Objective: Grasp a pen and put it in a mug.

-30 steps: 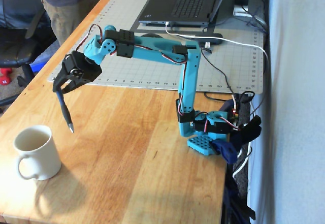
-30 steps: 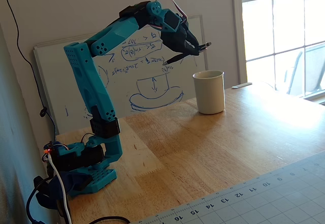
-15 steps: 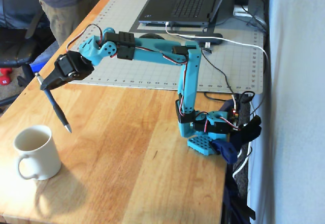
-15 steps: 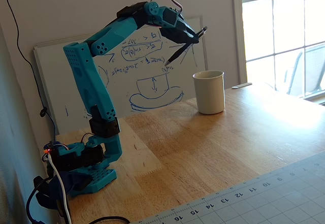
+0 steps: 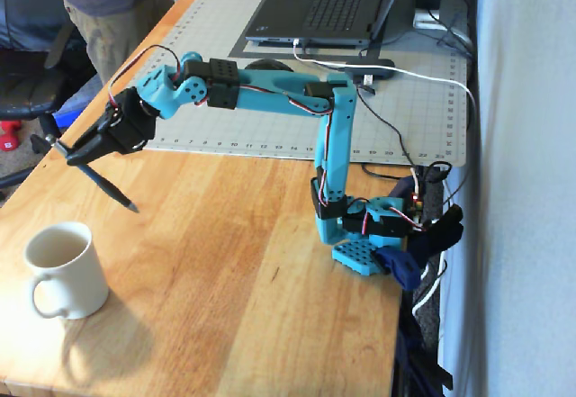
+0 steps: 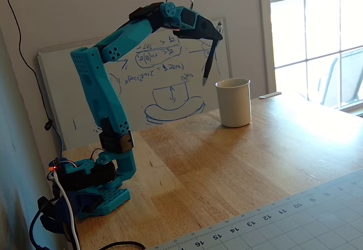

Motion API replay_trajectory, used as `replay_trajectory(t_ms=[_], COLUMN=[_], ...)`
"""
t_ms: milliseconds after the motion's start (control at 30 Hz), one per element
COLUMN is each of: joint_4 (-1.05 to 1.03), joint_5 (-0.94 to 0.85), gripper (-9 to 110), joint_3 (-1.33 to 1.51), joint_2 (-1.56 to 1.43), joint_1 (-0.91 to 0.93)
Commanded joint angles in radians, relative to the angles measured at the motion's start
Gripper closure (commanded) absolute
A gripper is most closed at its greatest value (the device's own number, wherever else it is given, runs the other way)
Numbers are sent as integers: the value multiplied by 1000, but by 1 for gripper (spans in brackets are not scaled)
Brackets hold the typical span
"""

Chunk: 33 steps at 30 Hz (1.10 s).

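The gripper (image 5: 70,151) is clamped on the pen (image 5: 101,181), holding it near its upper end so that most of the barrel hangs free below the jaws, with the tip raised off the wooden table (image 5: 252,262). Taking the mug (image 5: 61,269) as the landmark: in a fixed view from behind the arm the pen tip points down and to the right, away from the mug, stopping above and slightly to the right of its rim, with bare wood between the two. In the other fixed view the gripper (image 6: 215,30) sits above and to the left of the mug (image 6: 234,102), and the pen (image 6: 209,57) hangs nearly upright, leaning only a little, its tip ending just above and just left of the mug's lip. So the pen's long axis already runs close to vertical, close to the line of the mug's upright opening, and the mug lies below and a short way beyond the tip, further out from the arm's base (image 6: 99,196). My judgement is that the coming move turns on that sideways offset: the arm needs to reach outward until the tip stands over the opening, then lower and release; lowering first would likely strike the rim or miss on the near side
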<state>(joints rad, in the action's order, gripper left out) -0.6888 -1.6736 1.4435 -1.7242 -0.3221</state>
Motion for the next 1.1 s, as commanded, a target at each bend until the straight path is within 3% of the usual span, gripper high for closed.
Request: replay_trajectory(t_ms=[0,200,467,933,1067], joint_4=[176,397,540,618,618], joint_5=[-86,-91,-100,-104,-104], gripper=[97,97,97,97,90], joint_3=[-55,-54,-67,-54,-54], joint_2=[2,80,210,334,327], joint_1=[-18,-51,-54,-54,-49])
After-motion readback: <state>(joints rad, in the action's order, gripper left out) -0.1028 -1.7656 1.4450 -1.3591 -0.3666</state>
